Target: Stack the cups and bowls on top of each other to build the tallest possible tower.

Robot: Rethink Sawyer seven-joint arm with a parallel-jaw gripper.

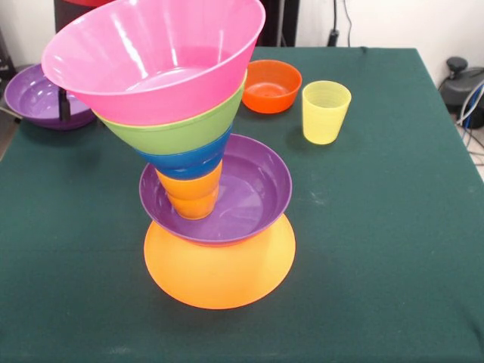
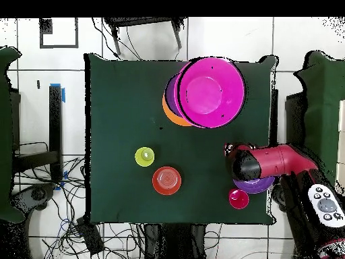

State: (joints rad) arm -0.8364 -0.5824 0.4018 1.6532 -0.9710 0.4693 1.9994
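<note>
Jaws hidden under arm [image 2: 269,162], state untellable; moving slowly beside purple bowl [image 1: 45,97], clear of leaning tower [image 1: 189,151].

We see a dark green worktop [image 1: 393,249]. The tower [image 1: 197,151] runs yellow-orange, purple, orange, blue, green, then pink on top. Apart stand an orange-red bowl [image 1: 271,85], a translucent yellow cup [image 1: 325,112] and a second purple bowl [image 1: 41,97]. The arm [image 2: 273,163] looks red, perhaps with black.
</note>
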